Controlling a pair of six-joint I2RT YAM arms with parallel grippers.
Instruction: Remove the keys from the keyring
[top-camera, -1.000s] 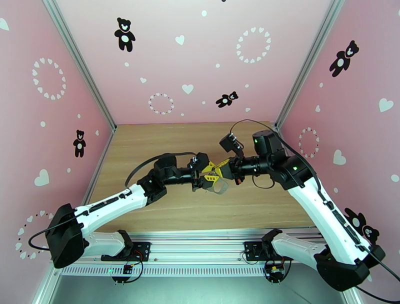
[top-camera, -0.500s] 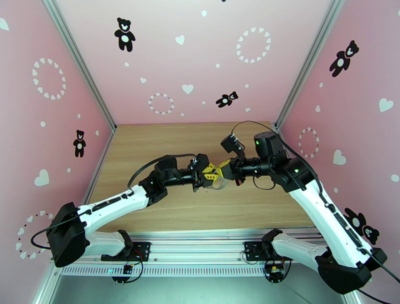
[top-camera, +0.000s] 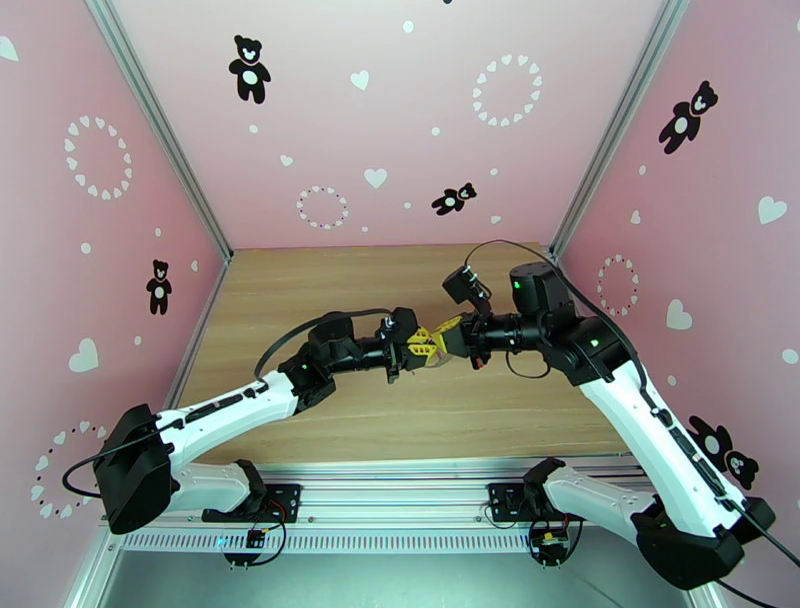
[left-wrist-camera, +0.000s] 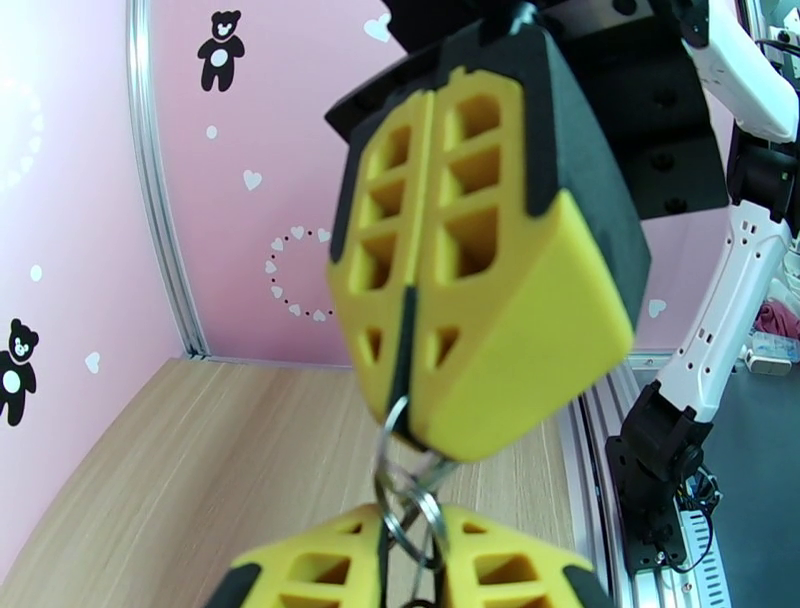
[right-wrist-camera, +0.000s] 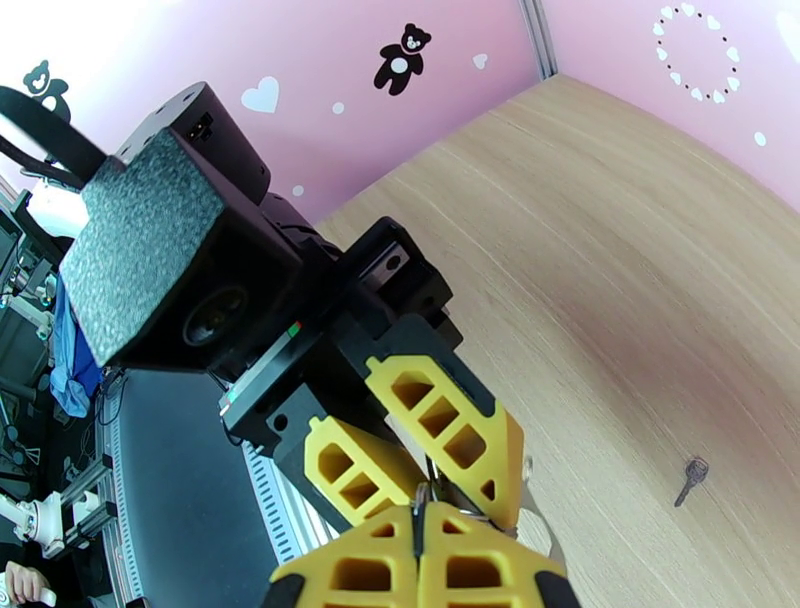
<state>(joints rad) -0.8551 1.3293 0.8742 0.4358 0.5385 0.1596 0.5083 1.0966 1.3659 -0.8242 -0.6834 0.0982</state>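
The two tools meet tip to tip in the air over the wooden tabletop (right-wrist-camera: 620, 250). The right tool (left-wrist-camera: 405, 400) is squeezed closed, and the thin silver rings of the keyring (left-wrist-camera: 410, 500) stick out from its yellow tip. The rings reach in between the yellow fingers (left-wrist-camera: 500, 570) of the left tool (left-wrist-camera: 410, 560). Those fingers sit very close on each side of the rings, but it is blurry there, so I cannot tell if they pinch them. One small dark key (right-wrist-camera: 690, 478) lies flat on the tabletop, well apart from both tools.
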